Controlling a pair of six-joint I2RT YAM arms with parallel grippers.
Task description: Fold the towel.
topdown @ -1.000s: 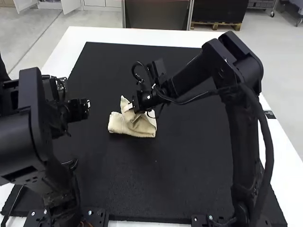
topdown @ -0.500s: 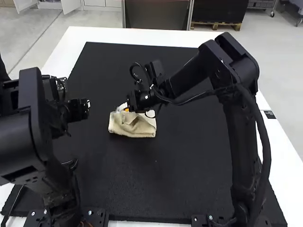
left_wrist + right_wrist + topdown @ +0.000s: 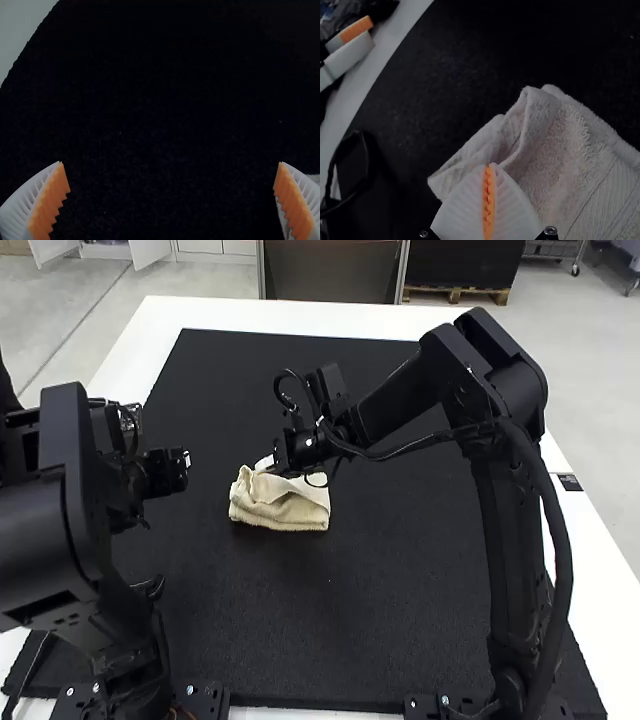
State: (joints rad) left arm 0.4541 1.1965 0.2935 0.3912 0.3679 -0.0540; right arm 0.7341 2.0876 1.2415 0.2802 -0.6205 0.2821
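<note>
OK so from where I'm standing, the right arm's gripper (image 3: 268, 464) (black body, white ribbed fingers (image 3: 460, 215) with orange pads) is right down at the cream terry towel (image 3: 290, 514). Its fingers are clenched together, pads meeting, with the tips right over the cloth next to a raised fold. Honestly can't tell if a bit of towel is pinched in there or if the tips are just resting on it.

The towel sits under and just beside those fingertips, spreading from there back toward the arm bases. It's folded into a small, thick bundle, layers stacked along the side toward the bases. Close to the tips one layer stands up in a soft, curled fold, and a pointed corner pokes out from beneath the fingers. There's a flat woven band across the fluffy part too, a bit farther from the tips.

All of that is on a big black mat (image 3: 390, 590), which runs out around the hand on every side, with the white table (image 3: 240, 313) beyond its edge.

The left arm's gripper (image 3: 185, 462), same white-and-orange fingers, is off to the left of the right one, released: fingers wide apart, just dark mat in the gap. The towel is over on that gripper's right, and a pale edge, looks like cloth, peeks out behind one finger.
</note>
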